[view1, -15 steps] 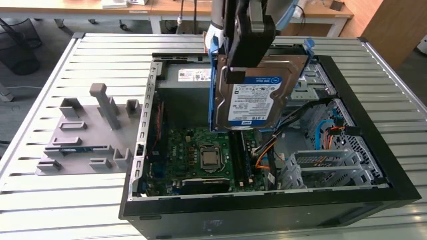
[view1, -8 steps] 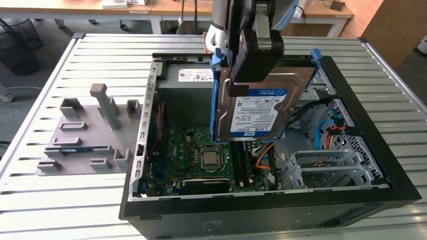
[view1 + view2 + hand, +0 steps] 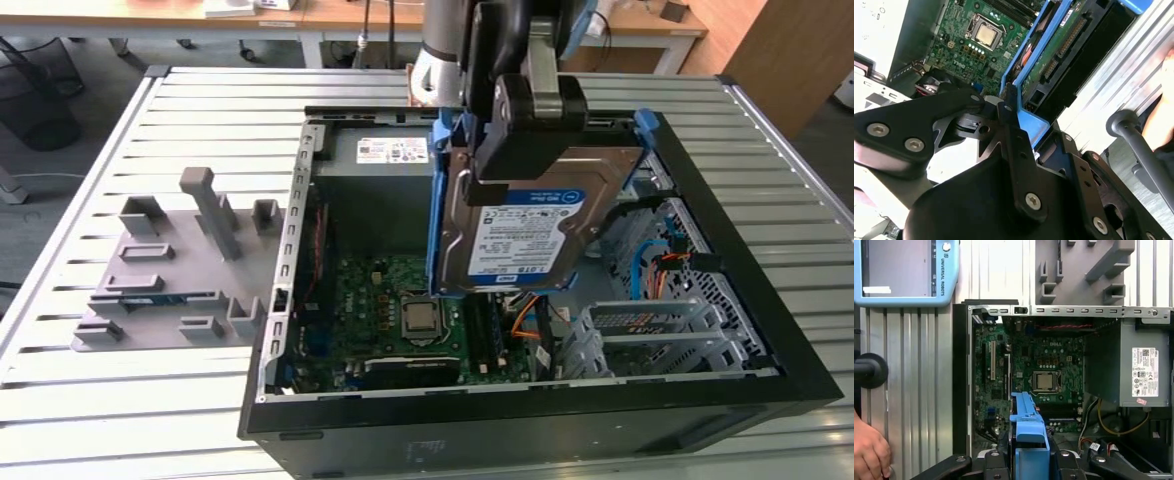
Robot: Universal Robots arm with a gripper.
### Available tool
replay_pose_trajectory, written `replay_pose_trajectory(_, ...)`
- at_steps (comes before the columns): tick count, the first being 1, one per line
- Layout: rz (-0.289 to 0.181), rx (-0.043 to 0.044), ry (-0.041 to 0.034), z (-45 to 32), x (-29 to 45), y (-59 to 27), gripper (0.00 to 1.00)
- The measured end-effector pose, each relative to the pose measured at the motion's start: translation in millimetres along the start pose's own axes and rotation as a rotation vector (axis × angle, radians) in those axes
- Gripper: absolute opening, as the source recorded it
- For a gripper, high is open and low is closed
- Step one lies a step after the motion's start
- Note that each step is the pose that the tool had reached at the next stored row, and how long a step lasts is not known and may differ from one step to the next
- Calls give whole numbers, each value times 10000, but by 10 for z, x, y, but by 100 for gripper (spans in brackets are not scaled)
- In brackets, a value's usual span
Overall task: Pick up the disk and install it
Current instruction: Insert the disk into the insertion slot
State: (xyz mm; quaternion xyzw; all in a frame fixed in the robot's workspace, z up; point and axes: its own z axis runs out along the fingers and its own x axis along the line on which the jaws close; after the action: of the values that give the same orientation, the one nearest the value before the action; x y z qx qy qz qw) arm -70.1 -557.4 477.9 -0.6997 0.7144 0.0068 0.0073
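One disk (image 3: 527, 240) is gripped by the tool (image 3: 525, 160) of the single robot arm and held above the one open computer case (image 3: 534, 410), which is laid on its side on the slatted metal surface (image 3: 200, 110). The disk is seen as a flat silver rectangle with a white-and-blue label turned toward the exterior camera, and it is framed along its edges by one blue plastic carrier (image 3: 439, 200). It is carried steeply tilted, with its lower end over the middle of the case. In the second wrist view it is seen edge-on, and the black fingers (image 3: 1014, 145) are seen closed on the blue carrier.

Inside the case can be counted:
- one green motherboard (image 3: 380, 290)
- one bare processor (image 3: 420, 318)
- one grey power-supply box (image 3: 380, 160) with a white sticker
- one metal drive cage (image 3: 654, 325), on the exterior view's right

Orange and blue cables are strung beside the cage. One grey fixture tray (image 3: 174, 280) with upright posts is set on the surface at the exterior view's left, apart from the case. In the first wrist view one person's hand (image 3: 869, 452) is seen over the surface outside the case wall, and one blue-rimmed pendant (image 3: 904, 270) is laid on the surface.
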Motion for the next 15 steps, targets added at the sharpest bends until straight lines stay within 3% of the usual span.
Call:
replay_pose_trajectory(4, 1, -1, 1, 3, 1, -74, 36)
replay_pose_trajectory(11, 0, -25, -1, 22, 2, -301, 36)
replay_pose_trajectory(15, 2, -36, 1, 32, 45, -348, 36)
